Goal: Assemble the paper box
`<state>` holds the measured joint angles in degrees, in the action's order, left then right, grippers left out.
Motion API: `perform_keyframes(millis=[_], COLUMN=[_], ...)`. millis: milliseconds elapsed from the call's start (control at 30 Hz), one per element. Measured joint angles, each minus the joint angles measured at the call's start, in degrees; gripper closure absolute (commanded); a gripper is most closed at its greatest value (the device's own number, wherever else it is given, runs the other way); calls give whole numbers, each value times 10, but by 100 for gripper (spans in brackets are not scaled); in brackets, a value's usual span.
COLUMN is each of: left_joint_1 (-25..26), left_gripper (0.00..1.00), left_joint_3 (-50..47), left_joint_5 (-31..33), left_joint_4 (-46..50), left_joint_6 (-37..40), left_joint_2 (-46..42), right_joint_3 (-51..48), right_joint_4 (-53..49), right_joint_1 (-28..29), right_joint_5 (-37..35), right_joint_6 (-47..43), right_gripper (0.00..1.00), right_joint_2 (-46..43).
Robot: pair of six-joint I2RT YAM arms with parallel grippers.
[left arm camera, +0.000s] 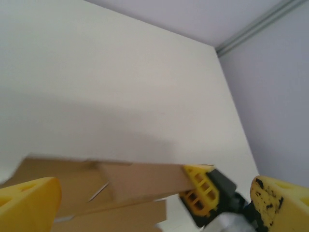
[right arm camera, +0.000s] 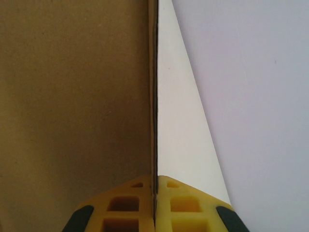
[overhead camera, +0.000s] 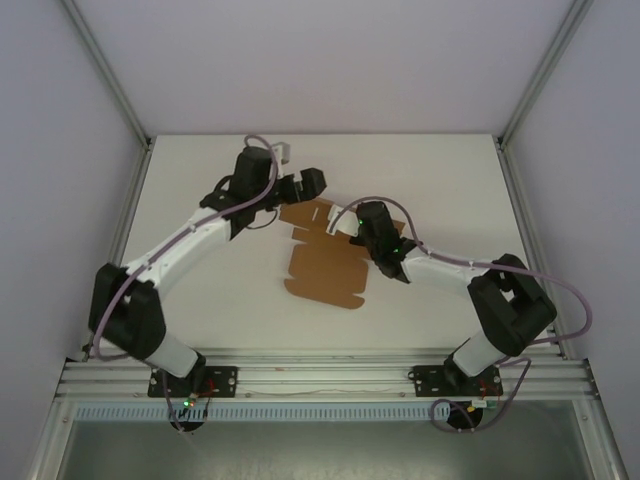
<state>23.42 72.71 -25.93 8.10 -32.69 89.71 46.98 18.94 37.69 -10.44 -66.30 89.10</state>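
Observation:
The paper box [overhead camera: 322, 265] is a flat brown die-cut sheet lying mid-table, with its far flaps lifted. My right gripper [overhead camera: 356, 226] is shut on the sheet's far right edge. In the right wrist view the yellow pads [right arm camera: 178, 198] pinch the thin cardboard [right arm camera: 72, 96], which stands edge-on. My left gripper [overhead camera: 303, 186] hovers open just behind the sheet's far left corner. In the left wrist view its yellow fingers [left arm camera: 29, 203] are spread wide. A raised brown flap [left arm camera: 140, 180] lies ahead of them, held by the right gripper's yellow pads [left arm camera: 199, 192].
The white table [overhead camera: 200, 200] is boxed in by pale walls with aluminium posts at the far corners [overhead camera: 505, 130]. An aluminium rail [overhead camera: 320, 375] carrying both arm bases runs along the near edge. Both arms reach toward the middle and stand close together over the sheet.

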Motion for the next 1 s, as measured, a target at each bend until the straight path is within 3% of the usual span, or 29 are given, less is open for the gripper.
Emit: perform_keyframes(millis=[267, 633, 833, 1000], left_joint_1=[0, 1, 3, 6], left_gripper=[15, 26, 39, 40], left_joint_3=[66, -10, -25, -25], left_joint_5=[-86, -112, -120, -144], left_joint_4=[12, -8, -33, -70], left_joint_6=[14, -3, -22, -54], left_joint_2=[99, 63, 53, 68], right_joint_3=[0, 18, 19, 19], right_joint_4=[-3, -23, -24, -24], right_joint_1=[4, 8, 9, 8], right_joint_5=[-1, -29, -31, -32], right_joint_6=[4, 39, 53, 64], right_gripper=[100, 100, 100, 100], right_joint_2=[0, 17, 21, 21])
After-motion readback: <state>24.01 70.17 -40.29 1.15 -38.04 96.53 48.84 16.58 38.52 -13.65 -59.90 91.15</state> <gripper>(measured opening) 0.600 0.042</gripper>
